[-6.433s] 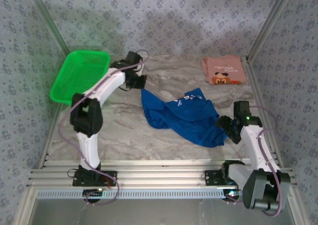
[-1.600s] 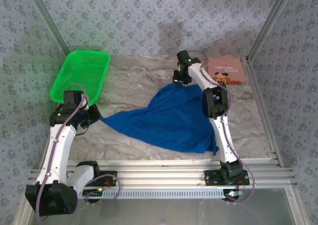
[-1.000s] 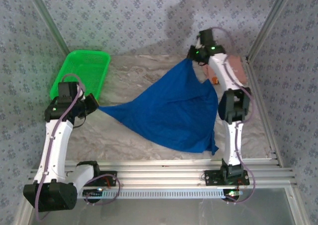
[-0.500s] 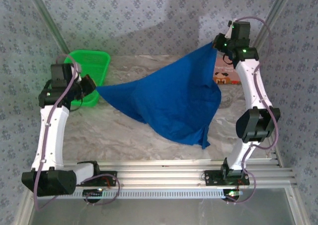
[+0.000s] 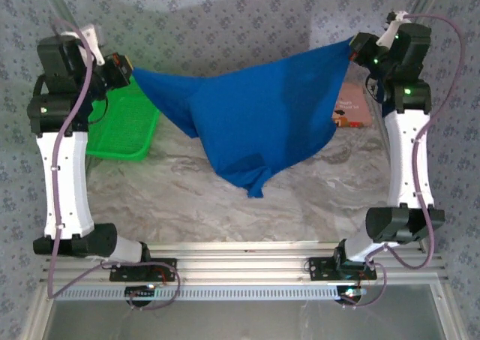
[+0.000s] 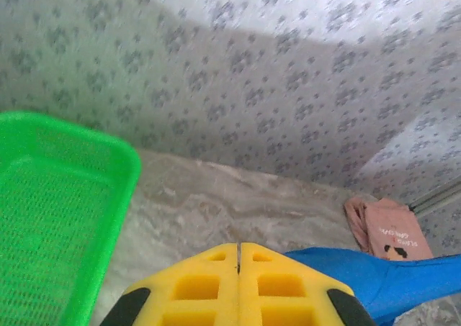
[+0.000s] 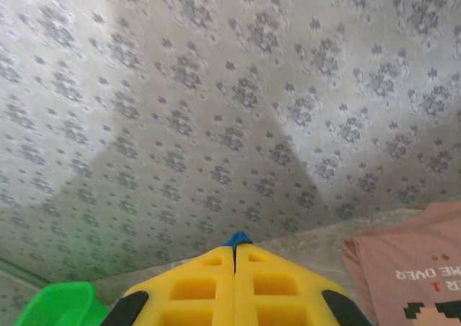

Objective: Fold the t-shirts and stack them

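- A royal-blue cloth t-shirt (image 5: 255, 115) hangs like a banner above the marbled grey tabletop (image 5: 172, 197), strung between two white robot arms; its lowest corner droops toward six o'clock and seems to clear the surface
- The left arm's yellow padded fingers (image 6: 202, 286) are pressed together at ten o'clock, pinching one corner of the blue cloth, which trails away beside them in the wrist view
- The right arm's yellow padded fingers (image 7: 198, 286) are likewise clamped at two o'clock on the opposite corner, with a small tuft of blue poking out at their tips
- The high, wide hold looks deliberate: the shirt's own weight pulls the crumples out, so it can probably be laid down flat and open for the first fold
- The cloth sags deeper toward the middle than at the held edge, so a careful, level descent seems needed to keep it from bunching again
- A salmon-pink t-shirt with a cartoon print (image 5: 352, 113) lies folded flat on the tabletop at two o'clock, partly hidden behind the blue cloth, likely the base of the stack
- A green plastic mesh basket (image 5: 120, 126) sits at ten o'clock under the left arm, apart from both shirts
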`<state>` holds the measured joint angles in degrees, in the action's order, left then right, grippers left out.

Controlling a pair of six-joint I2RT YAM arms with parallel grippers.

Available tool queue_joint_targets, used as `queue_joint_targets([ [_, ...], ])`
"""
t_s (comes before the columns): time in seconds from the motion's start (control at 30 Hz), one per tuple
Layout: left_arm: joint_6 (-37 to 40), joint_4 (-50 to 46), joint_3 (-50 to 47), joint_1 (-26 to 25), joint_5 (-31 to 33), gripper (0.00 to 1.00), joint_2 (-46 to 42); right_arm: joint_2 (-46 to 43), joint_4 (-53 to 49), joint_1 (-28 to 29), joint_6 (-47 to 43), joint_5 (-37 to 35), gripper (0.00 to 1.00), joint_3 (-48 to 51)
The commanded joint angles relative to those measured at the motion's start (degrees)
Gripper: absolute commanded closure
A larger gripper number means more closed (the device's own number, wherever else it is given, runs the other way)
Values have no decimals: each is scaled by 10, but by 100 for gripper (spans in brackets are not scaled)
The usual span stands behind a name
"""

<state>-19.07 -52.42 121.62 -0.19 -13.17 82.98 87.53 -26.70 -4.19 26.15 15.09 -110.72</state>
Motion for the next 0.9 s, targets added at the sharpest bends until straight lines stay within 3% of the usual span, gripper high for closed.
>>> queue_joint_targets([
  [0.0,45,-37,100,-11,9,100,19,-42,-12,-12,23,42,100,-8],
  [0.27,69,-56,224,-43,-5,100,38,-145,-48,-48,70,101,100,36],
  [0.53,111,-62,207,-50,29,100,28,-221,-107,-93,64,117,100,96],
  [0.73,102,-20,172,-50,-14,100,41,-208,-118,-106,52,97,100,95],
  [0.87,97,-29,192,-50,-82,100,83,-190,-126,-112,50,80,100,112],
])
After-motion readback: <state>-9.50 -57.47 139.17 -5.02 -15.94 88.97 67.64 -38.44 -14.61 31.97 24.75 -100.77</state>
